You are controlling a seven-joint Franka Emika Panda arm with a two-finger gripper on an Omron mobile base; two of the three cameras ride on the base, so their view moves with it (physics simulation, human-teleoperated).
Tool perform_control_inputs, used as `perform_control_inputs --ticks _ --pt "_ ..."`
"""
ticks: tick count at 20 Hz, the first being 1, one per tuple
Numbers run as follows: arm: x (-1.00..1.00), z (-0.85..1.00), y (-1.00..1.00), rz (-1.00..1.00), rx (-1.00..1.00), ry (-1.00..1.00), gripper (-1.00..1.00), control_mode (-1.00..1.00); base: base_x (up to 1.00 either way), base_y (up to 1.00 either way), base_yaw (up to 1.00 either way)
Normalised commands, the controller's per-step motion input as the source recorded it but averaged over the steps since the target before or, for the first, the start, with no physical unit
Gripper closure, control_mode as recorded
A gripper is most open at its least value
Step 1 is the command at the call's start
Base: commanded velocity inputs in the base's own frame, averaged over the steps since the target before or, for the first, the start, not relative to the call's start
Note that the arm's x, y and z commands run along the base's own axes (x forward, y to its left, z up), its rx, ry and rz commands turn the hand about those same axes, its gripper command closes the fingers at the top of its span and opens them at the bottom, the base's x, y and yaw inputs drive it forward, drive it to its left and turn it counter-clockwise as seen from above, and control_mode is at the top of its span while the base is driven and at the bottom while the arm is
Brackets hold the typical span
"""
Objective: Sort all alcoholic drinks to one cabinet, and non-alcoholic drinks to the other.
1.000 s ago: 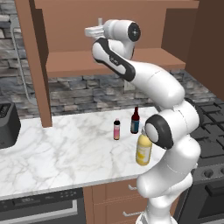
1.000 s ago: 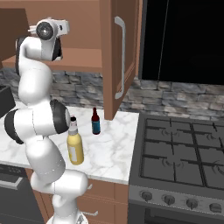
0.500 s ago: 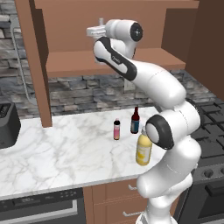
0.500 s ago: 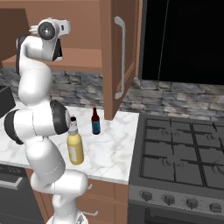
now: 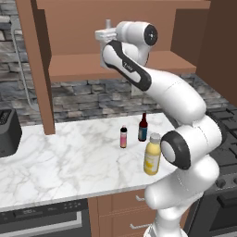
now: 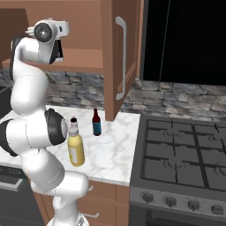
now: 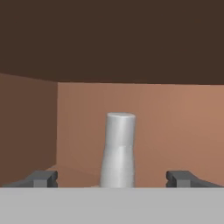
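Note:
My gripper (image 5: 102,36) is up inside the open upper cabinet, at shelf height. In the hand view the gripper (image 7: 113,179) is open, its fingertips (image 7: 41,178) wide apart and clear of the whitish bottle's neck (image 7: 118,148), which stands upright between them on the shelf. The top of that neck (image 5: 108,23) pokes up behind the hand. On the marble counter stand the tiny pink bottle (image 5: 123,137), the dark-brown bottle with red cap (image 5: 143,128) (image 6: 96,122) and the stout yellow bottle (image 5: 152,154) (image 6: 75,148), close beside my arm.
The cabinet's shelf (image 5: 78,69) runs left of the hand, with an open door panel (image 5: 39,69) hanging at the left. Another open cabinet door (image 6: 119,57) hangs over the counter's right end. A stove (image 6: 181,154) lies to the right; a dark toaster (image 5: 7,132) sits far left.
The hand has shifted slightly to the right at the shelf. The bottles on the counter have not moved.

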Motion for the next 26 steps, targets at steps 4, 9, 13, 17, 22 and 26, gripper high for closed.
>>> perform_control_inputs --ticks 4,9,13,17,22,26 --pt "-0.56 0.0 -0.22 0.0 0.0 0.0 -1.0 -1.0 0.0 0.0 0.0" --pt "-0.72 0.09 -0.18 0.0 0.0 0.0 -1.0 -1.0 0.0 0.0 0.0" --pt "-0.89 0.16 -0.01 -0.02 0.0 0.0 -1.0 -1.0 0.0 0.0 0.0" --pt "-0.94 0.19 0.0 -0.1 0.0 0.1 -1.0 -1.0 0.0 0.0 0.0" --pt "-0.89 0.05 0.0 -0.21 0.0 0.24 -1.0 -1.0 0.0 0.0 0.0" --pt "-0.75 0.0 0.0 -0.25 0.0 0.27 -1.0 -1.0 0.0 0.0 0.0"
